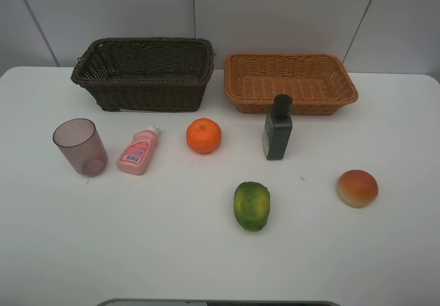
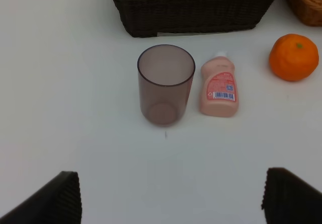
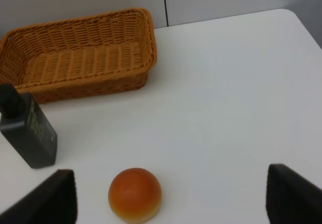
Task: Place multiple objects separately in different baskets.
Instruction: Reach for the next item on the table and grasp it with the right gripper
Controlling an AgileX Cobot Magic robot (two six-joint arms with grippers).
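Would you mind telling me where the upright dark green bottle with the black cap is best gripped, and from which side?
I would grip the dark green bottle around its flat-sided body, just below the black cap, coming level from the robot's side. It stands upright, and the light tan wicker basket sits close behind it, so a rear approach looks blocked.

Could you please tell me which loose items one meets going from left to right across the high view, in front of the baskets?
cup → pink bottle → orange → green fruit → dark bottle → red fruit
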